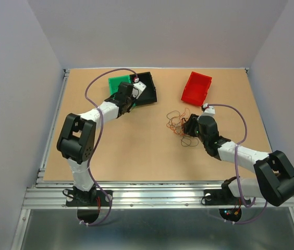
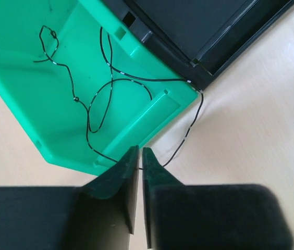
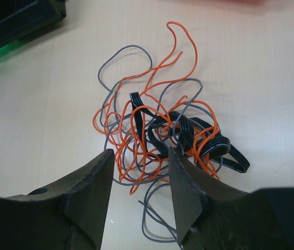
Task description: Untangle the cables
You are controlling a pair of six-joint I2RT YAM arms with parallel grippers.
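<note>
- The left gripper (image 2: 139, 156) hangs over the near corner of the green bin (image 2: 22, 94), its jaws slightly open. A thin black wire (image 2: 131, 79) runs up to the tips from both sides, so we judge it to lie loose there.
- Most of that wire lies curled on the green bin's floor. One loop spills over the rim onto the table (image 1: 136, 151), just beside the black bin (image 2: 188, 26). We read this as a freed strand being sorted into its own container.
- The tangle of cables (image 3: 157, 130) sits mid-table, near the red bin (image 1: 196, 87). It holds orange and grey strands knotted around a black ribbed one.
- The right gripper (image 3: 139, 159) hovers at the near edge of the tangle with its jaws about half open and nothing between them. It seems placed to close on one strand.
- In our judgement most of the untangling is not yet done, and a careless pull could tighten the knot.
</note>
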